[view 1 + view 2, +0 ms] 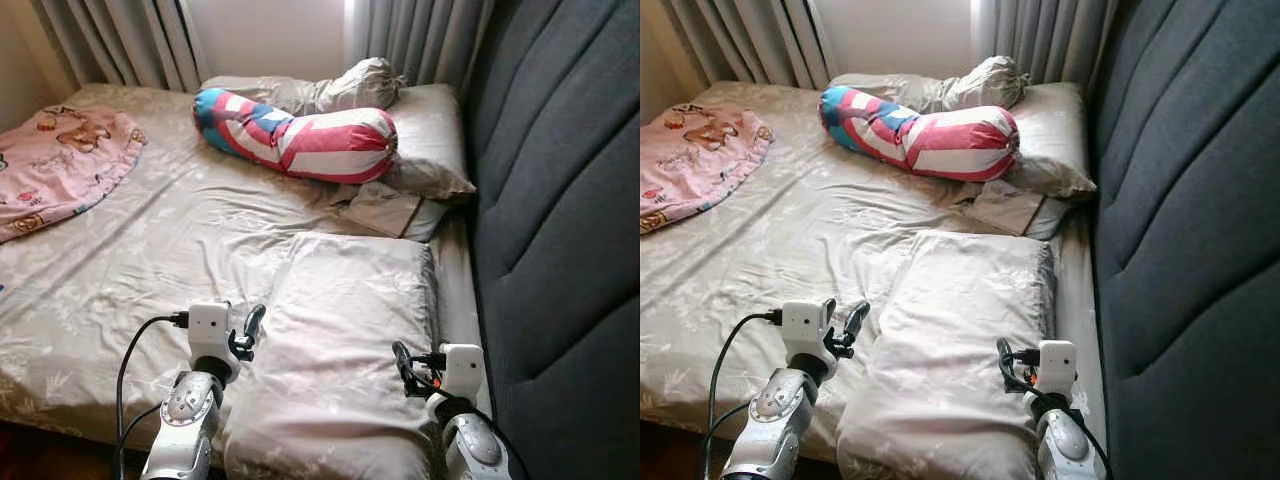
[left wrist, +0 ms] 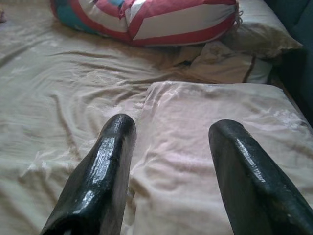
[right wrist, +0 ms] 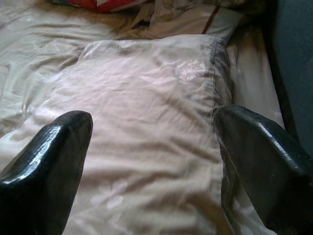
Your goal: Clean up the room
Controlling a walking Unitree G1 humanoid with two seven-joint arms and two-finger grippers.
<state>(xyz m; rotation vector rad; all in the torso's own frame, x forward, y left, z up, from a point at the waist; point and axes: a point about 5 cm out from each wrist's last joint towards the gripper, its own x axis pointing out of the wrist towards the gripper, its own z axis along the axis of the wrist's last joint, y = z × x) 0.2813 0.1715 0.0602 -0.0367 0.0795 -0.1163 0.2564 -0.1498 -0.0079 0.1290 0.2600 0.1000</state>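
Note:
A beige pillow lies flat on the near right part of the bed, close to the headboard. My left gripper hovers at the pillow's left edge, open, its black fingers apart over the pillow's corner and the sheet. At the pillow's right edge my right gripper is also open, fingers spread above the pillow. Neither holds anything. A red, white and blue striped bolster lies across the far end, resting on another beige pillow.
A dark grey padded headboard runs along the right side. A pink cartoon-print blanket lies on the far left of the wrinkled beige sheet. A crumpled pillowcase sits by the bolster. Grey curtains hang behind.

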